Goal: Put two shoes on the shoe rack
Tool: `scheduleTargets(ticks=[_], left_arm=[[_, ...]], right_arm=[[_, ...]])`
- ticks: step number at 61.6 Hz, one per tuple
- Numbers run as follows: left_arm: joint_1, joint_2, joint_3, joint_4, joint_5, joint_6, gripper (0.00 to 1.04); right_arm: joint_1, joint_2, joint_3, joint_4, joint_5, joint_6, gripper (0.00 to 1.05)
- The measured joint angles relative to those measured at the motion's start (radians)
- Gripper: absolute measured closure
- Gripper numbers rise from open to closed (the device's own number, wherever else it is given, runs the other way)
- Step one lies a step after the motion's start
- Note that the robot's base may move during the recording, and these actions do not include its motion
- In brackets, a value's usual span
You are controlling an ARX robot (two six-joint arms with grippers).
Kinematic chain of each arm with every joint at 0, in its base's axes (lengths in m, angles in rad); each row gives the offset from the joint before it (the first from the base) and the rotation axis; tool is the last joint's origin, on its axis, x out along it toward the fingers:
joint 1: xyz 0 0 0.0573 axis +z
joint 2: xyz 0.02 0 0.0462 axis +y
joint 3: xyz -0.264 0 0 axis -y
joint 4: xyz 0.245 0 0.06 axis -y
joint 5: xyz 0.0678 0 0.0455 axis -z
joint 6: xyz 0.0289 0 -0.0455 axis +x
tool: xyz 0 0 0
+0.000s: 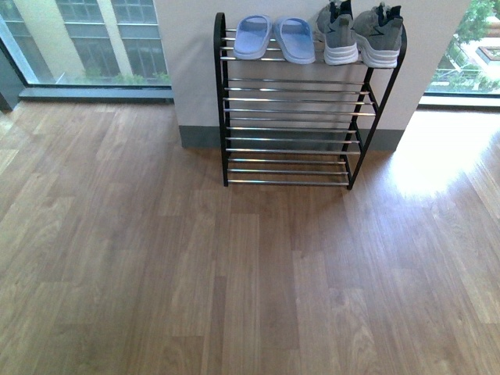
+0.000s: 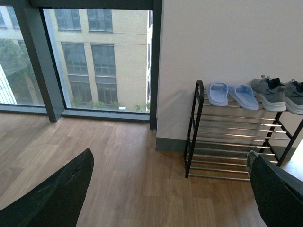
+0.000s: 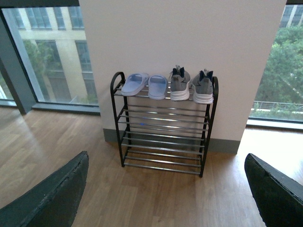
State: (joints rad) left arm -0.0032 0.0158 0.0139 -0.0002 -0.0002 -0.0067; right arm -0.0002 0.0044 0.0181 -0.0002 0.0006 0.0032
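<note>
Two grey knit shoes (image 1: 361,35) top the tubular black rack (image 1: 223,101); both grippers (image 2: 170,198) (image 3: 165,194) spread apart.

You've got one shoe rack (image 1: 297,117) here; two grey sneakers (image 1: 359,35) on the right of its top tier; two light-blue slides (image 1: 273,37) on the left; four shoes total.

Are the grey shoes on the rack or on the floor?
On the rack: both grey shoes stand upright on the shoe rack's top tier, beside the blue slippers.
</note>
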Motion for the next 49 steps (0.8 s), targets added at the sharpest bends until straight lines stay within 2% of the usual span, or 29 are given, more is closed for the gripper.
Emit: scheduleTargets(ticks=[49], left_arm=[[0.0, 0.0, 0.0, 0.0, 0.0, 0.002, 0.09]], right_arm=[[0.0, 0.0, 0.0, 0.0, 0.0, 0.0, 0.09]])
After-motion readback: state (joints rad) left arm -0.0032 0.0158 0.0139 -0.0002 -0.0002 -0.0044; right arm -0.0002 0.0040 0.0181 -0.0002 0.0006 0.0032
